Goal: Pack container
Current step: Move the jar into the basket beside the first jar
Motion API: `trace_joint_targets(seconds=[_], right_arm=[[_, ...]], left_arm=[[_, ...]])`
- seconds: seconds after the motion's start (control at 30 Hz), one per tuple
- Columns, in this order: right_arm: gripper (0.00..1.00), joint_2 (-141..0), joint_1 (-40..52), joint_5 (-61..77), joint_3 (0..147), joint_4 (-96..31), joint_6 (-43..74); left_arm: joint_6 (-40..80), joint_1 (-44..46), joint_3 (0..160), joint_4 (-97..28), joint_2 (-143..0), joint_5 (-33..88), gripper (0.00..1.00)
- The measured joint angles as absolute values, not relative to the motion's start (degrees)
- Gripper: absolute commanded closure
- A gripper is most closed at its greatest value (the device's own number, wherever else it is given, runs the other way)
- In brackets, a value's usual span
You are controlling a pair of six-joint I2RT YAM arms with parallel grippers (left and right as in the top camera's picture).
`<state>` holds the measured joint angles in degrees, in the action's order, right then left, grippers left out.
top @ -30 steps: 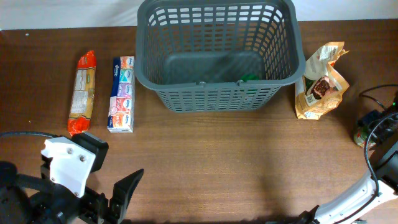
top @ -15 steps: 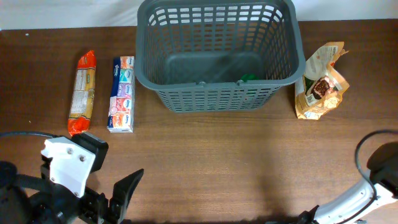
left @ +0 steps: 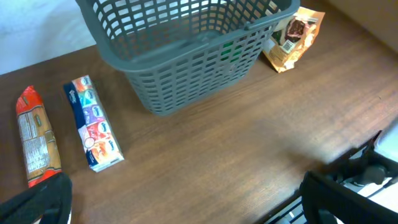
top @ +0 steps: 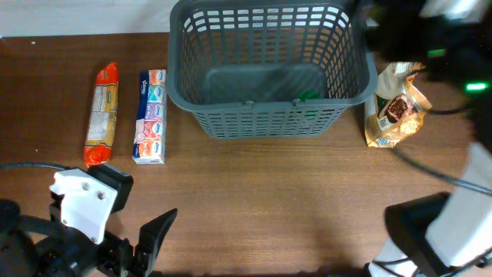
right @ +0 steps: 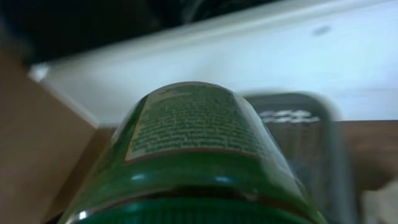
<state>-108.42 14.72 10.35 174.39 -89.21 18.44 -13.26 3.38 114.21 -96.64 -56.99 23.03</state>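
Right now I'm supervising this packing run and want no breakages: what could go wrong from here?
1. The green jar fills the right wrist view with no fingers visible, so its grip cannot be checked; it might slip.
2. Overhead, the right arm is a blur over the far right corner of the basket and could clip the rim.
3. The snack bag lies beside that wall and may get knocked.

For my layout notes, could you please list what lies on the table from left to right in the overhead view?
Orange packet → tissue pack → basket → snack bag.
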Motion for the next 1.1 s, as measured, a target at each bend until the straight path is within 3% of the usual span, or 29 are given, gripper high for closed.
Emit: trace_joint_targets(seconds=[0.1, 0.3, 0.57, 1.1], right_arm=[[0.96, -110.8, 22.24, 4.4, 170.82, -88.82, 18.15], [0.96, -118.06, 25.52, -2.44, 160.7, -85.76, 17.74], [0.96, -125.71, 23.03, -5.39, 149.84, -81.1, 17.5], [0.96, -134.69, 16.05, 0.75, 149.01, -84.64, 17.87]], left_arm=[[-13.26, 3.38, 114.21, -96.66, -56.99, 23.05, 0.01], [-13.26, 3.38, 114.21, -96.64, -56.99, 23.05, 0.01], [-13.26, 3.38, 114.21, -96.64, -56.99, 23.05, 0.01], [-13.26, 3.38, 114.21, -96.64, -56.99, 23.05, 0.01]])
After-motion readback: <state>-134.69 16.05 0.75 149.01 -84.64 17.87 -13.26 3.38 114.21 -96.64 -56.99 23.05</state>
